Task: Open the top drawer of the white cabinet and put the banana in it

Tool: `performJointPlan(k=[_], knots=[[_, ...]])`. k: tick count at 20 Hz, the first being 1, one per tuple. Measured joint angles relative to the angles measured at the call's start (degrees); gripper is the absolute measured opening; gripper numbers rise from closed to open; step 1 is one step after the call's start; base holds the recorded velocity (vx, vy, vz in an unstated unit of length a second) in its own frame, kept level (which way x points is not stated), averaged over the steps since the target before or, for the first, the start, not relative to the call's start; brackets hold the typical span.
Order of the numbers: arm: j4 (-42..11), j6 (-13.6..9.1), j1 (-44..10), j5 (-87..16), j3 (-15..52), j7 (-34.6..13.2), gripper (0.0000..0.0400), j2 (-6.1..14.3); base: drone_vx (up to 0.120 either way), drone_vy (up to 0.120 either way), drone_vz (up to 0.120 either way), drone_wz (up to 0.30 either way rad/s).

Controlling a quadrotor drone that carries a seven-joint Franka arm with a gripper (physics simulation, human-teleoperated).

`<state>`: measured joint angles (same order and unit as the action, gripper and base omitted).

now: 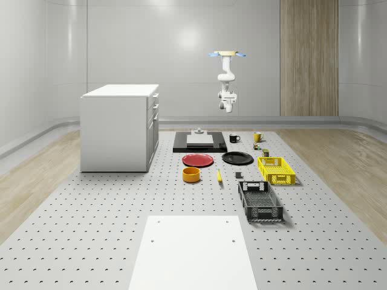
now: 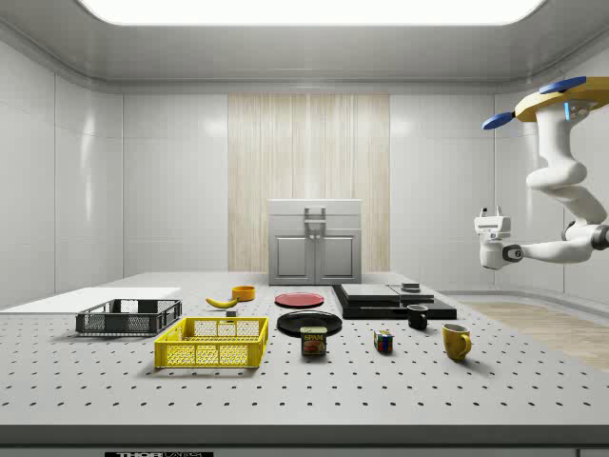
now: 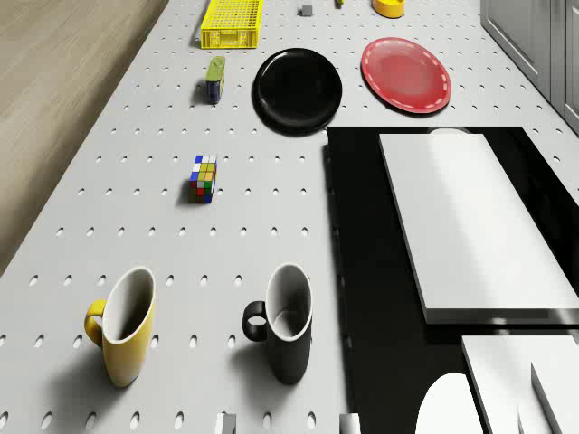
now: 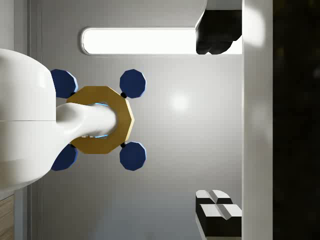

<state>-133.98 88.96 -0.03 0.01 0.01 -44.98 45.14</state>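
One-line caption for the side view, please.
Drone hovers high at the side view's right, end effector far above the table; banana untouched, white cabinet closed.

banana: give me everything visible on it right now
The banana is small, yellow and curved with darker ends, lying flat on the perforated table. In the whole-scene view it sits between the orange bowl and the yellow basket, in front of the red plate, touching none of them. Nothing holds it: the drone hovers at the table's far end with the gripper high in the air.
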Motion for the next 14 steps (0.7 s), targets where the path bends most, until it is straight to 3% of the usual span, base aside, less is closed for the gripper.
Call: performJointPlan(k=[8, 14], knots=[[9.7, -7.1, -0.2, 0.1, 0.1, 0.1, 0.0400, -2.3, 0.000, 0.000, 0.000, 0.000], [14.8, -10.0, -0.3, 0.1, 0.2, 0.1, 0.0400, -4.2, 0.000, 0.000, 0.000, 0.000]])
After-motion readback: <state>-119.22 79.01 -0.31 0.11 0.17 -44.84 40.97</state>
